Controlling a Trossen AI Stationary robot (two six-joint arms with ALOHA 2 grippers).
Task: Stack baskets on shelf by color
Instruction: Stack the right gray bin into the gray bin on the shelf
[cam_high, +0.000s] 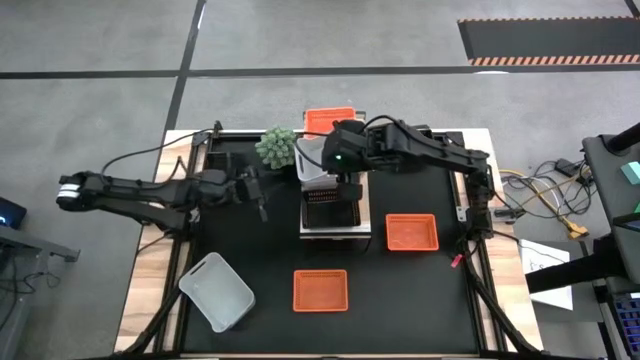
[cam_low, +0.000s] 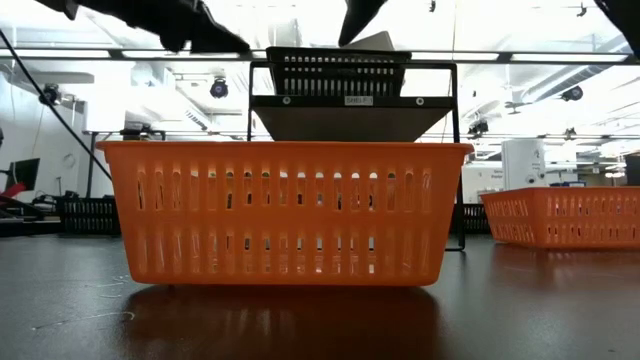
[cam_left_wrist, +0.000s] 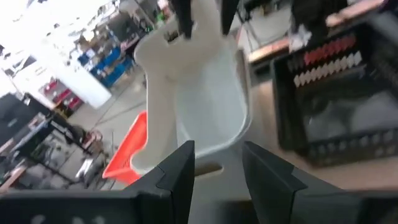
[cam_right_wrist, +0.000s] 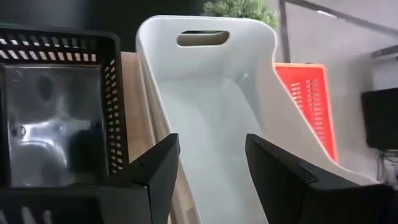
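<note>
The shelf (cam_high: 364, 214) stands mid-table. It carries a red-orange basket (cam_high: 330, 120) at its far end, a translucent white basket (cam_right_wrist: 211, 93) in the middle and a black basket (cam_high: 330, 205) at its near end. The white basket sits tilted on the shelf top between the other two. My right gripper (cam_right_wrist: 211, 168) hangs open just above the white basket, pointing down at a slant. My left gripper (cam_high: 262, 206) is open and empty, left of the shelf and above the table, facing the white basket (cam_left_wrist: 199, 93). My right gripper stands open over the white basket's rim (cam_left_wrist: 186, 43). Its fingers (cam_left_wrist: 181, 18) show against that rim, and I cannot tell whether they touch it.
A small green plant (cam_high: 278, 147) stands at the shelf's far left. On the black mat lie two red-orange baskets (cam_high: 412, 232) (cam_high: 320, 290) and another white basket (cam_high: 215, 290). In the low view the nearest orange basket (cam_low: 285, 210) fills the foreground.
</note>
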